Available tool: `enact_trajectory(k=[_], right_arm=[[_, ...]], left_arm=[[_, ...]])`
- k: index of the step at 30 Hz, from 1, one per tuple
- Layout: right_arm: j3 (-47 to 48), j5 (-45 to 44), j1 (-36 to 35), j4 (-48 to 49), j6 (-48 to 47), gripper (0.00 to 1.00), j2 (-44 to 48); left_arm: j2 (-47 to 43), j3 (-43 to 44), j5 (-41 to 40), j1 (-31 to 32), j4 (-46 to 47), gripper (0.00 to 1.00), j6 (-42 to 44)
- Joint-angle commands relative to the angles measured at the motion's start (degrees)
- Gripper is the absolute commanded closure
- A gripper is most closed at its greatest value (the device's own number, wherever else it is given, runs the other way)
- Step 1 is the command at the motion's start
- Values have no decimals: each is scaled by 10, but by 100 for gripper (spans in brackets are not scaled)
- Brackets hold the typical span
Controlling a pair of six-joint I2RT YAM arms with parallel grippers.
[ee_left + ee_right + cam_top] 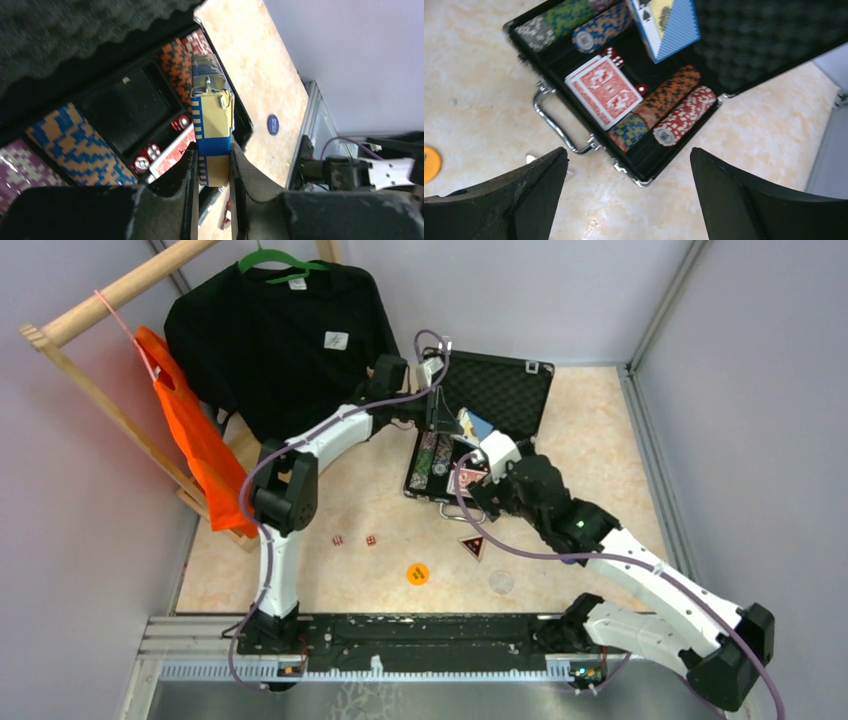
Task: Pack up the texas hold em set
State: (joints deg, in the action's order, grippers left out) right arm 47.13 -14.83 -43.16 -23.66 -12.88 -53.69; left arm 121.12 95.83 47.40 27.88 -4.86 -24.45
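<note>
**Level the Card Box Before Letting Go**

Top view: the left gripper (438, 408) held the blue-and-yellow card box (473, 426) over the open case (512, 395). Two dice (338, 539) and the tokens (418, 574) lay loose on the table.

Left wrist: the jaws clamped the box's end beside the empty slot (132, 105). It probably needed laying flat and square to the slot.

Right wrist: the right gripper (626, 160) gaped wide and empty, near the handle (556, 127).

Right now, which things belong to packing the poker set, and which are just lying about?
Job: case, card box, chip rows, red-backed cards, loose dice, triangular token, round token.
Lying about: black T-shirt, orange shirt, wooden rack.
</note>
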Motion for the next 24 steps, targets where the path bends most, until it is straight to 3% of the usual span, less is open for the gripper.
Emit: enact_trajectory(k=[1, 24], right_arm=[[-11, -73, 18, 81, 23, 8, 54], [-32, -108, 32, 81, 32, 9, 117]], left_arm=[[52, 105, -42, 4, -98, 100, 28], [126, 137, -88, 22, -55, 100, -32]])
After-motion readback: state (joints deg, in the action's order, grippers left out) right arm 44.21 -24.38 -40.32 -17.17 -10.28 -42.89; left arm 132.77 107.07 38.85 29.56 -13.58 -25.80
